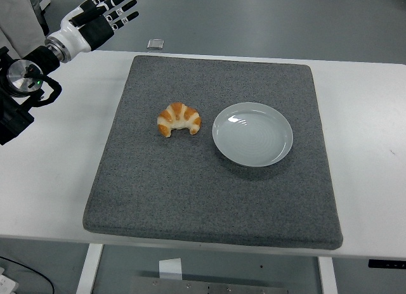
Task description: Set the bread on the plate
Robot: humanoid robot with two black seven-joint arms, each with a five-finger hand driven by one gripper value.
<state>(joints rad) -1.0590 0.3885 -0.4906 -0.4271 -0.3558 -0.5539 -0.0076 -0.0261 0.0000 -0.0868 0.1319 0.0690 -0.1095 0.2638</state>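
Observation:
A golden croissant-shaped bread (178, 119) lies on the grey mat, left of centre. Just to its right sits a round pale plate (253, 134), with nothing on it. My left hand (108, 12) hovers high at the upper left, beyond the mat's far left corner, fingers spread and holding nothing. It is well away from the bread. The right arm does not show.
A grey felt mat (209, 199) covers most of the white table (368, 116). A small clear object (155, 44) lies on the floor beyond the table's far edge. White table margins run along both sides of the mat.

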